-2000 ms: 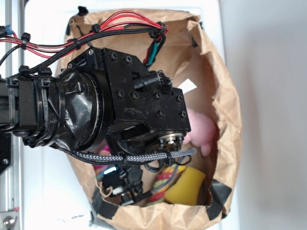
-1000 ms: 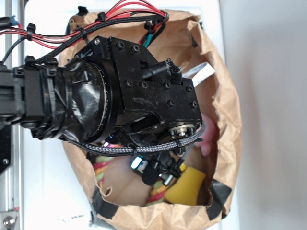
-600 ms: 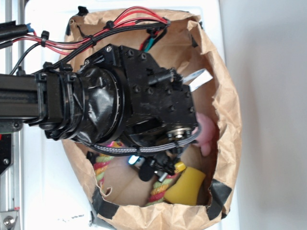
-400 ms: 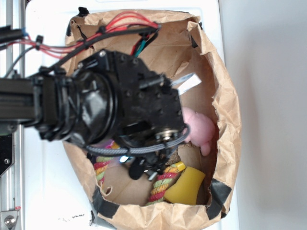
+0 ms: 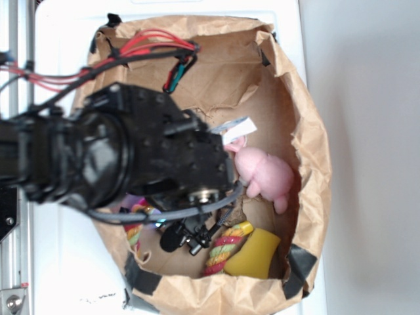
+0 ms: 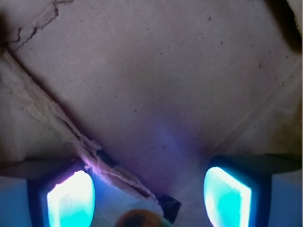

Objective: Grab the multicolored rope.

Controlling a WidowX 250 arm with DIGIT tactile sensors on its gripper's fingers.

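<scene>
No legible writing is being shown. The jaws of the gripper are being held wide apart over brown paper, nothing gripped; the rope is lying nearby.

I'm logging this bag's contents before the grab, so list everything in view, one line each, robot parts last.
paper bag: one, brown, lying open on the white surface, holding all the toys.
multicolored rope: one, red, yellow and green twists, near the bag's lower edge, partly hidden under the arm; a second stretch shows at the lower left.
pink plush: one, pink, right of the arm.
yellow block: one, yellow, beside the rope at the lower right.
black tape: dark strips at the bag's corners.
gripper: one, black; its fingers glow cyan in the wrist view, spread apart over bare paper.
</scene>
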